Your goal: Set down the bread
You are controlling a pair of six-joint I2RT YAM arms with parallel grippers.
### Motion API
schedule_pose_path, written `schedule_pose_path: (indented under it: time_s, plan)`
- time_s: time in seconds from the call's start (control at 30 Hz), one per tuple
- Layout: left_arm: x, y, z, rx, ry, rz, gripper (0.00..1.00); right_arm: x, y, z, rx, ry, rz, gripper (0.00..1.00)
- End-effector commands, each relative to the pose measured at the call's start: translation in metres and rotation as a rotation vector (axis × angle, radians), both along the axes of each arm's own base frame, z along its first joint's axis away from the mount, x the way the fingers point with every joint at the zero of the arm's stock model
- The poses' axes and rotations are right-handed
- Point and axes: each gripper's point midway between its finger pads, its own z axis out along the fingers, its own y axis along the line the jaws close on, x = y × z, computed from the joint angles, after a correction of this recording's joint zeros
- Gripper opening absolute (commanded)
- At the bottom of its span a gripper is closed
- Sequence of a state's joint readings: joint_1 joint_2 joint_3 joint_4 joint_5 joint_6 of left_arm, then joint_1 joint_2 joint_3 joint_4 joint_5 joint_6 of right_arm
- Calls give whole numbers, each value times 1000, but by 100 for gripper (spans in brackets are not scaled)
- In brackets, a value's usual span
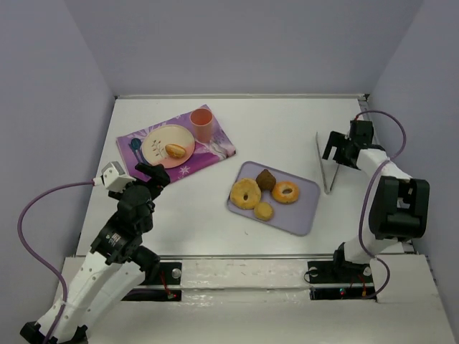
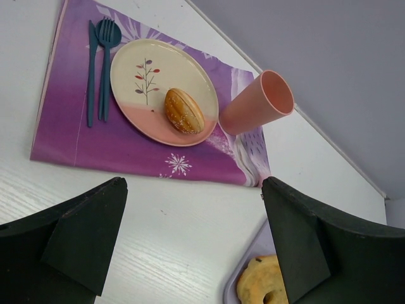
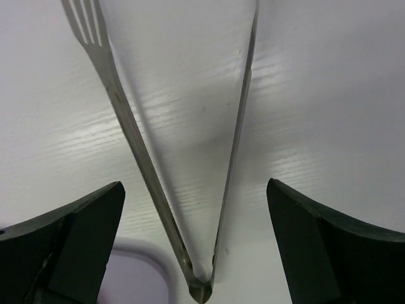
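The bread (image 1: 176, 150) is a small golden-brown oval roll lying on the cream and pink plate (image 1: 159, 137) on the purple placemat. It also shows in the left wrist view (image 2: 183, 111), on the plate (image 2: 142, 63). My left gripper (image 1: 154, 175) (image 2: 193, 183) is open and empty. It sits above the bare table just near of the placemat, apart from the bread. My right gripper (image 1: 337, 147) (image 3: 195, 183) is open and empty at the right, above the metal tongs (image 3: 126, 120) lying on the table.
A lavender tray (image 1: 305, 215) in the middle holds a yellow ring doughnut (image 1: 246, 193), an orange glazed ring doughnut (image 1: 285, 191), a dark pastry (image 1: 266, 178) and a small pale bun (image 1: 263, 211). A pink cup (image 1: 201, 124) and blue cutlery (image 2: 100, 63) are on the placemat (image 1: 215, 152).
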State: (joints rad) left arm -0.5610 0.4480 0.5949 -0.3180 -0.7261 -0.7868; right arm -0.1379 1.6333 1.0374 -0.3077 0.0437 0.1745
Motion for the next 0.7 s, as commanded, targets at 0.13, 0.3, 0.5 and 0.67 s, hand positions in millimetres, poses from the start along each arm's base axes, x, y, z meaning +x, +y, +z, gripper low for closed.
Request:
schedule_pose_path:
  time_s: [0.13,0.3,0.5,0.67]
  plan:
    - [3,5,6,-16,-39,37,99,-13,12,155,31,-430,-28,100]
    - [5,4,6,-25,-37,46,99,-46,25,186,129,-565,-77,100]
    - [12,-1,4,-28,-13,47,99,-75,32,198,192,-664,-116,100]
    - [18,-7,0,-28,15,44,99,-85,31,197,168,-698,-110,100]
